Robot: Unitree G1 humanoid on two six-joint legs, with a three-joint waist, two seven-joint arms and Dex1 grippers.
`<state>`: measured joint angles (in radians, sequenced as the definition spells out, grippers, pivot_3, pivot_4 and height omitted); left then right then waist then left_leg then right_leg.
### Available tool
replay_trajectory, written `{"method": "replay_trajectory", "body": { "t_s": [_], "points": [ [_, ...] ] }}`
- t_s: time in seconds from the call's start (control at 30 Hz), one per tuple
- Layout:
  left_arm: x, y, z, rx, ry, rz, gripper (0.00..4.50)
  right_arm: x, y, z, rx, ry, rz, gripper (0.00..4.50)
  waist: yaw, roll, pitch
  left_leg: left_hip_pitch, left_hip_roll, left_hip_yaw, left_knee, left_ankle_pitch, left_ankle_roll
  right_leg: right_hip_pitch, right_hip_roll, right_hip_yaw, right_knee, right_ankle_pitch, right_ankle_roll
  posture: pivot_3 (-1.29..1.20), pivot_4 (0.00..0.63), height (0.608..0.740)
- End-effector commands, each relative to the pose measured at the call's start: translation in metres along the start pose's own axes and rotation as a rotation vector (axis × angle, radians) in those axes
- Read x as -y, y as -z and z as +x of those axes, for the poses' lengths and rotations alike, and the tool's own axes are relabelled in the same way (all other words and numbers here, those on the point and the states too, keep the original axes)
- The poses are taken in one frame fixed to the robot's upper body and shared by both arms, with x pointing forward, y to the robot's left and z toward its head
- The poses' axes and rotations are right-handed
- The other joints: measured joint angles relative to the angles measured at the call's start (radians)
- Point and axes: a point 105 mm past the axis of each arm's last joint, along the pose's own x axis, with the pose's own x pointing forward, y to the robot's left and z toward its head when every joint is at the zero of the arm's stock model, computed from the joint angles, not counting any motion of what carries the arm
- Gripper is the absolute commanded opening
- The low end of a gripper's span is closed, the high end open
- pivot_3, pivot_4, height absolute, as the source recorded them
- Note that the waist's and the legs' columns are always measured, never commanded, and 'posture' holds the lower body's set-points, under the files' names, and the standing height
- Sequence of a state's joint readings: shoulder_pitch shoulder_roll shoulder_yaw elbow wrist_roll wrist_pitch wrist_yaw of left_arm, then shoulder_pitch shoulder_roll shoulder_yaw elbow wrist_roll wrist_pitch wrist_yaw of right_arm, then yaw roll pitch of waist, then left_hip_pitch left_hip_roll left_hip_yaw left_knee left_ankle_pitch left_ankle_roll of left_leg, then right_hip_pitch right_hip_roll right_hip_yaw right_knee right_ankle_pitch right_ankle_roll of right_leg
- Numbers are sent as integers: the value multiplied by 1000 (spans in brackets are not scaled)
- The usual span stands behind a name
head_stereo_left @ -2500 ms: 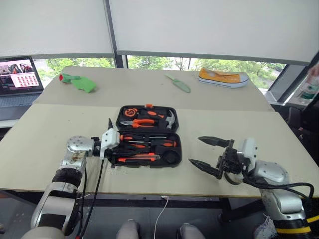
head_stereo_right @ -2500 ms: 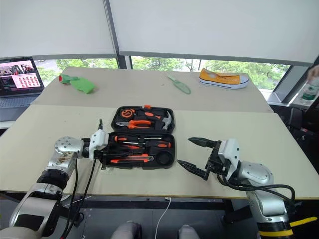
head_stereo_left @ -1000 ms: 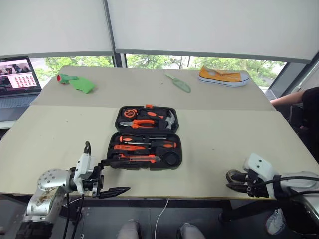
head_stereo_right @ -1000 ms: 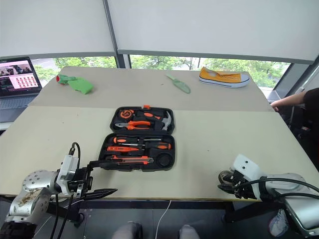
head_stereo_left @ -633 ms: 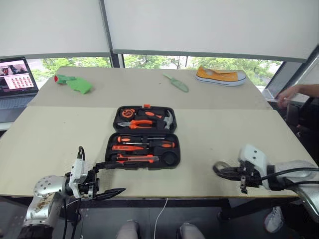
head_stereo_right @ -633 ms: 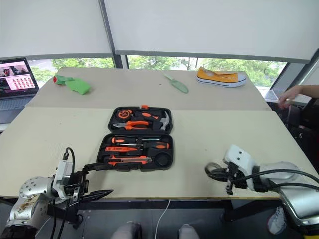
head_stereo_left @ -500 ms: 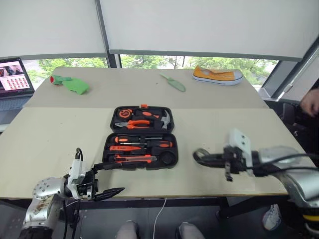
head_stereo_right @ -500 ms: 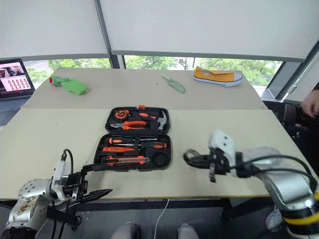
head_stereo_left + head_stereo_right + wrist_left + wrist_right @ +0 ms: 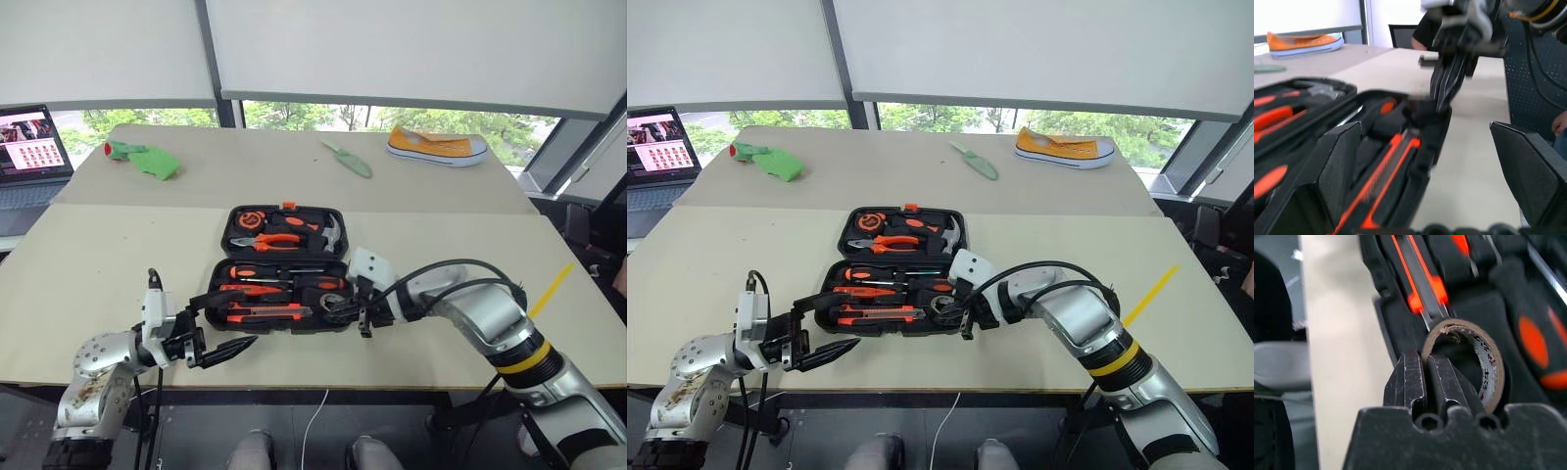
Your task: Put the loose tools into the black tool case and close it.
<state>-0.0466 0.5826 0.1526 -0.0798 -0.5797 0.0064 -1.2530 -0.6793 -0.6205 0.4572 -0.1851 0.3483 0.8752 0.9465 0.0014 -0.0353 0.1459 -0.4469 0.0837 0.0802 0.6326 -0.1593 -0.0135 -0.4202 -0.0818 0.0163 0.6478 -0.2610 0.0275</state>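
Note:
The black tool case (image 9: pixel 286 221) lies open mid-table. Two long screwdrivers (image 9: pixel 294 282), a small orange tester screwdriver (image 9: pixel 247 290) and the utility knife (image 9: pixel 270 312) lie in its near half. My right gripper (image 9: pixel 336 313) is at the case's front right corner, shut on the wall of the dark tape roll (image 9: pixel 1488 369). It holds the roll nearly flat over the case's moulded recess. My left gripper (image 9: pixel 241 316) is open with nothing between its fingers, level at the case's front left corner and pointing along its front edge.
Pliers, a hammer and a tape measure fill the case's far half (image 9: pixel 284 235). On the far table lie a green trowel (image 9: pixel 350 161), a yellow sneaker (image 9: pixel 438 147) and a green cloth (image 9: pixel 147 161). A laptop (image 9: pixel 34 157) stands at the left.
My right arm swung left from the table's front right edge to the case, carrying the tape roll. My left gripper rose a little and opened.

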Motion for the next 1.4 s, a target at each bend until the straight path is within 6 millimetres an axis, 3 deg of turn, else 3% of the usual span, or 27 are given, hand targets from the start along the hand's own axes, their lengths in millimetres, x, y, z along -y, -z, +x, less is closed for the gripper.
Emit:
{"method": "replay_trajectory", "body": {
  "t_s": [0.03,0.2,0.23,0.3,0.5,0.6,0.7,0.73,0.8,0.87,1.0,1.1,1.13,1.23,1.4],
  "points": [
    [3,-9,8,-5,12,36,4500,8,-3,1,-10,54,-40,70,0,0,0,0,0,0,0,0,0,0,1,0,0,0,0,0,150,740],
    [5,-17,15,-20,12,60,4500,9,4,3,-55,45,-48,70,1,0,0,0,1,0,1,0,0,0,2,1,0,0,0,0,150,740],
    [5,-18,15,-25,10,65,4500,10,4,4,-53,47,-58,797,1,0,0,0,1,0,1,0,0,0,2,1,0,0,0,0,150,740],
    [2,-19,12,-35,-12,73,4500,11,-1,4,-42,55,-80,1322,1,0,0,1,1,0,1,0,0,0,2,1,0,1,-1,0,150,740],
    [-8,-17,-1,-83,-114,58,4500,-1,-27,-25,108,-75,-137,3398,0,0,0,0,2,0,0,0,0,-1,3,1,0,0,-1,0,150,740],
    [-21,-16,-15,-121,-194,22,4500,0,-31,-53,214,-83,-167,3398,5,0,0,0,2,0,0,0,0,0,3,1,0,0,-1,0,150,740],
    [-46,-12,-29,-175,-332,4,4500,16,-27,-65,286,-3,-132,3398,6,0,0,1,2,0,0,0,0,0,3,1,0,0,-1,0,150,740],
    [-55,-12,-33,-184,-379,0,3977,23,-25,-68,300,29,-124,3461,6,0,0,2,2,0,0,0,0,0,3,1,0,0,-1,0,150,740],
    [-84,-12,-41,-203,-515,-11,3394,50,-11,-70,271,174,-154,2966,7,0,0,2,3,-1,0,0,0,0,4,1,0,2,-2,0,150,740],
    [-99,-14,-43,-197,-571,-19,2711,63,-5,-67,264,253,-172,2447,9,-1,1,2,2,-1,1,1,-1,0,5,1,0,3,-1,0,150,740],
    [-134,-2,-46,-247,-694,-25,1246,80,-13,-46,302,352,-209,1045,5,0,1,2,2,-1,1,2,-1,0,5,2,0,4,-2,0,150,740],
    [-154,8,-50,-295,-792,-21,221,108,-15,-39,290,500,-203,32,-6,-1,1,0,2,-1,1,2,-1,-2,6,3,1,4,-2,0,150,740],
    [-159,12,-50,-315,-814,-25,17,117,-15,-37,271,545,-213,0,-7,-1,1,0,2,-1,0,2,-2,-2,6,3,1,5,-1,0,150,740],
    [-163,23,-42,-364,-793,-70,17,132,-8,-27,195,581,-207,0,-9,-1,2,0,2,-1,0,2,-2,-2,5,3,0,5,-1,0,150,740],
    [-160,32,-23,-387,-695,-117,17,131,-6,-7,171,508,-177,0,-9,-1,2,0,1,-1,-3,2,-2,-2,5,2,0,4,-1,0,150,740]
  ]
}}
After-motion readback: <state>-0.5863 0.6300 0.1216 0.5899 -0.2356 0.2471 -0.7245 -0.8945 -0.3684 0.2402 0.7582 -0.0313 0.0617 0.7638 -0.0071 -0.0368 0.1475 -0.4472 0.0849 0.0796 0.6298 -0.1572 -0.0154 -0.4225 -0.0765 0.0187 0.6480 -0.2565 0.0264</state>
